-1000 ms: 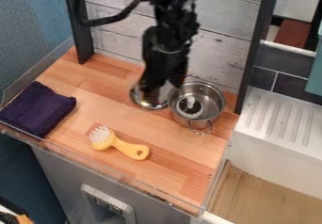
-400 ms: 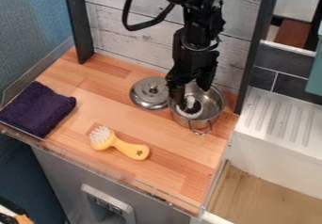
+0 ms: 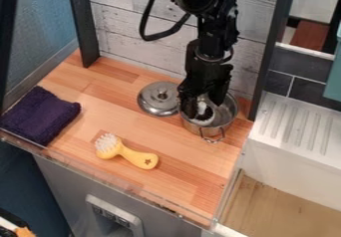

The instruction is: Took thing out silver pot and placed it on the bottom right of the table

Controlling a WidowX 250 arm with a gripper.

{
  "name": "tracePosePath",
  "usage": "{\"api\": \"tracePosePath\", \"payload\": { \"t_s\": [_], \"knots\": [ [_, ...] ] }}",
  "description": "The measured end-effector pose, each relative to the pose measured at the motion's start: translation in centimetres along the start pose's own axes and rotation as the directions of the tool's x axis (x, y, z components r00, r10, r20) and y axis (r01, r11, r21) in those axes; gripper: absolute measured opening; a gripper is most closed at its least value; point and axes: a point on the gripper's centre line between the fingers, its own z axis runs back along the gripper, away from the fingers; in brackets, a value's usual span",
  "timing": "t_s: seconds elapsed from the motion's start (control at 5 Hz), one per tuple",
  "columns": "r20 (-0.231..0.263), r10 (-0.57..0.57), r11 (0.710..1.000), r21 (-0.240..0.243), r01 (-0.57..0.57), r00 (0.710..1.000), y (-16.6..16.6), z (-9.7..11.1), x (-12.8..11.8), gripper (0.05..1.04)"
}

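Note:
My black gripper hangs down over the silver pot at the back right of the wooden table. Its two fingers are apart, with the tips low at the pot's mouth. Inside the pot, toward its left side, lies a small round thing, dark in the middle with a white rim and a white knob. The fingers stand at this thing and cover part of it; whether they touch it I cannot tell.
A silver lid lies just left of the pot. Nearer the front is a yellow brush with white bristles. A dark purple cloth lies at the left edge. To the right stands a white sink unit.
From left of the pot, over the lid, my gripper has moved right to the pot and then slightly lower. A dark strip has appeared at the upper left edge.

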Motion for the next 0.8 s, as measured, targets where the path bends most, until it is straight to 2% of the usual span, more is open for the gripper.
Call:
{"api": "tracePosePath", "payload": {
  "t_s": [0.4,0.6,0.8],
  "knots": [
    [0.02,0.014,1.0,0.012,-0.014,1.0,0.13,0.01,0.29,0.372],
    [0.019,0.013,1.0,0.012,-0.013,1.0,0.12,0.01,0.27,0.215],
    [0.025,0.016,1.0,0.012,-0.016,1.0,0.1,0.02,0.31,0.213]
  ]
}}
